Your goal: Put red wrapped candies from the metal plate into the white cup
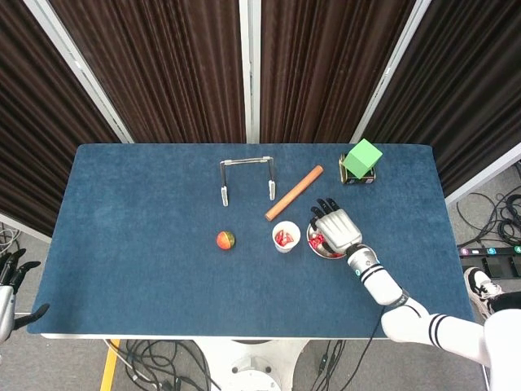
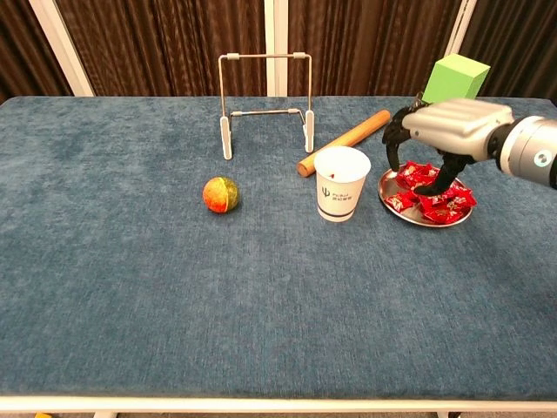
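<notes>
The white cup [image 1: 286, 237] [image 2: 341, 183] stands upright mid-table, and the head view shows red candies inside it. Just to its right sits the metal plate [image 2: 406, 213] heaped with red wrapped candies [image 2: 442, 202]. My right hand [image 1: 336, 230] [image 2: 446, 131] hovers low over the plate, palm down, covering most of it in the head view. Its fingers are spread and point down, with the fingertips [image 2: 428, 185] touching the pile; nothing is lifted. My left hand [image 1: 10, 278] hangs off the table's left side, fingers apart and holding nothing.
A wire rack [image 1: 247, 175] [image 2: 265, 96] stands behind the cup, and a wooden rod [image 1: 293, 193] [image 2: 344, 142] lies diagonally between rack and plate. An orange-green ball [image 1: 225, 239] [image 2: 221, 194] rests left of the cup. A green block [image 1: 361, 158] [image 2: 454, 78] sits on a dark box far right.
</notes>
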`<action>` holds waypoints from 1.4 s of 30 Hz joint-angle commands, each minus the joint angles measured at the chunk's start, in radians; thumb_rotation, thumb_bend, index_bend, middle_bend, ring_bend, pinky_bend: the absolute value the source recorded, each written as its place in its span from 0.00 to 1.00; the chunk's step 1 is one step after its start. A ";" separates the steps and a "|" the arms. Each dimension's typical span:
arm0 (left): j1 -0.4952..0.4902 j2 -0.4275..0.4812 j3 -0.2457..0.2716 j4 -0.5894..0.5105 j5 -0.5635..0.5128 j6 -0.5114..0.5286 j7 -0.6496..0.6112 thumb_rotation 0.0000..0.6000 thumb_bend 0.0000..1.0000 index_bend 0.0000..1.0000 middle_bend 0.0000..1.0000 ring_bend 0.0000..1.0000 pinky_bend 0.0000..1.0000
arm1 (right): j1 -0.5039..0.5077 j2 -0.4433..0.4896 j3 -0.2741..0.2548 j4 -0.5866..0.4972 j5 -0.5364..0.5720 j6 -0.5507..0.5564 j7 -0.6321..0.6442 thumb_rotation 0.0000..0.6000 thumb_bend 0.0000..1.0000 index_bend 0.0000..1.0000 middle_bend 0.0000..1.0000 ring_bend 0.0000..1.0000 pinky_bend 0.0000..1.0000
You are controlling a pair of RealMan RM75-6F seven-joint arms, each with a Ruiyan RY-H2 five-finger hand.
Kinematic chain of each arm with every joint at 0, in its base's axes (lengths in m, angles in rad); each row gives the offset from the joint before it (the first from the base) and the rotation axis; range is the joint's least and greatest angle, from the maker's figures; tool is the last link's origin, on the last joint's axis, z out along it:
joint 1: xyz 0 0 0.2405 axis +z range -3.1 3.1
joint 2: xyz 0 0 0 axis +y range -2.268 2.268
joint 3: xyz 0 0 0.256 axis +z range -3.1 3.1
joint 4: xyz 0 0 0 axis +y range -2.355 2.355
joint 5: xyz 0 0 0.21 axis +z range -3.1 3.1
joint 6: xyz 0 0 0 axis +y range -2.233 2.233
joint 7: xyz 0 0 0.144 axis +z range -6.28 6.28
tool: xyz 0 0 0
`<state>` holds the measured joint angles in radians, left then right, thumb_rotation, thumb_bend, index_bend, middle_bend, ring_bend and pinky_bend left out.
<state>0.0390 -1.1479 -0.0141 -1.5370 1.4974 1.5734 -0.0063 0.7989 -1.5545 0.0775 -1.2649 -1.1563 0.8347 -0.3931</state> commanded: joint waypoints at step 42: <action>0.000 0.001 -0.003 -0.003 0.004 -0.001 0.004 1.00 0.00 0.32 0.19 0.11 0.19 | 0.008 0.104 0.101 -0.221 -0.140 0.084 0.075 1.00 0.36 0.55 0.11 0.00 0.02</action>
<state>0.0390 -1.1469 -0.0170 -1.5406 1.5023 1.5732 -0.0030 0.7862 -1.4545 0.1659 -1.4704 -1.3074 0.9403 -0.2873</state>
